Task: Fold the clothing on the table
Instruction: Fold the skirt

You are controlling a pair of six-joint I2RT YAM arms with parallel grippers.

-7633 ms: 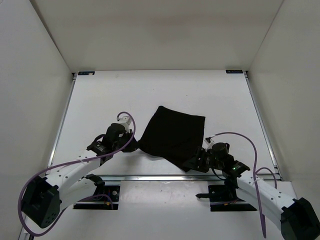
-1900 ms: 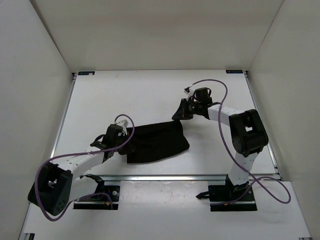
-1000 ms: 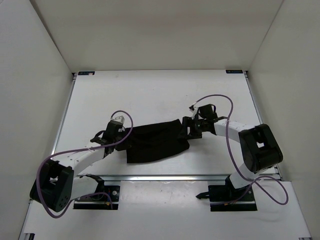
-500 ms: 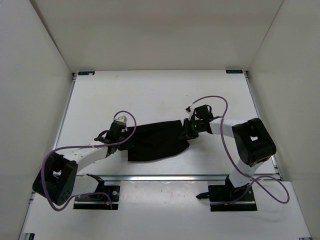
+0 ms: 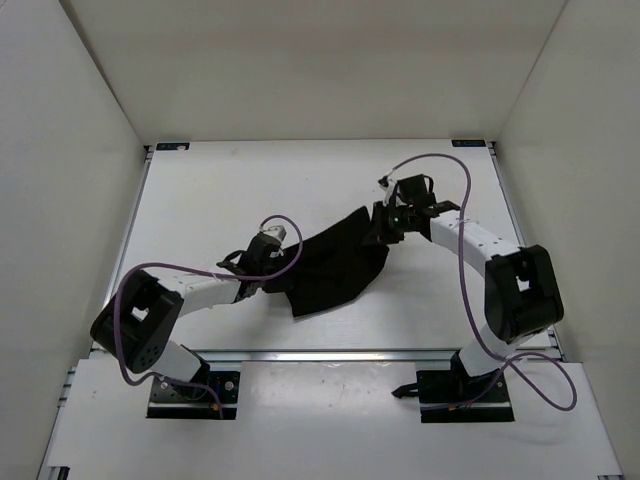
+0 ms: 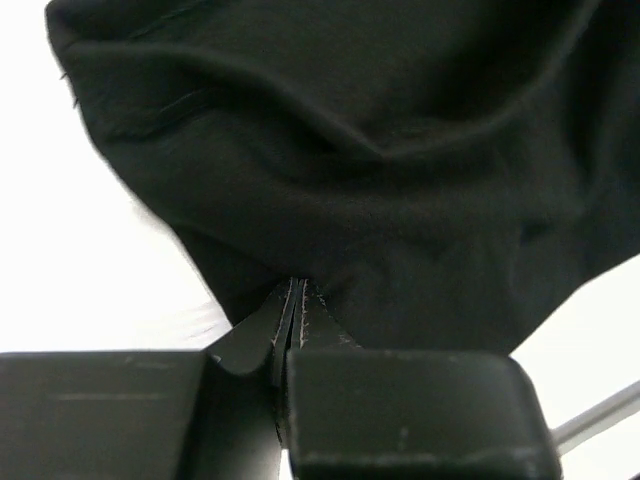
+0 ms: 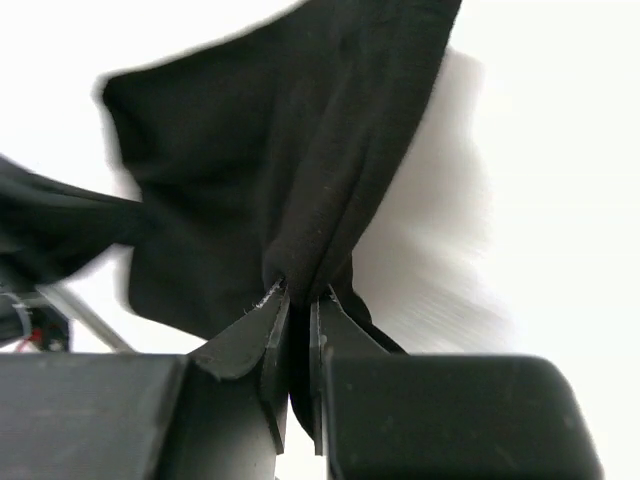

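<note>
Clenching black clothing [image 5: 335, 268] with left fingers [image 6: 250, 340] at near-left end and right fingers [image 7: 245, 335] at far-right end, stretched diagonally over white surface [image 5: 250, 190].

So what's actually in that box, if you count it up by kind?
Plain black soft fabric garment: 1
Flat white rectangular tabletop: 1
Black two-finger grippers on white arms: 2, the left gripper and the right gripper, each pinching the garment
Total: 4

Robot lab cell is suggested: white table [image 5: 250, 190] boxed in by plain walls [image 5: 70, 150], cables [image 5: 432, 156] left exposed, alu rail [image 5: 330, 353] at front.
</note>
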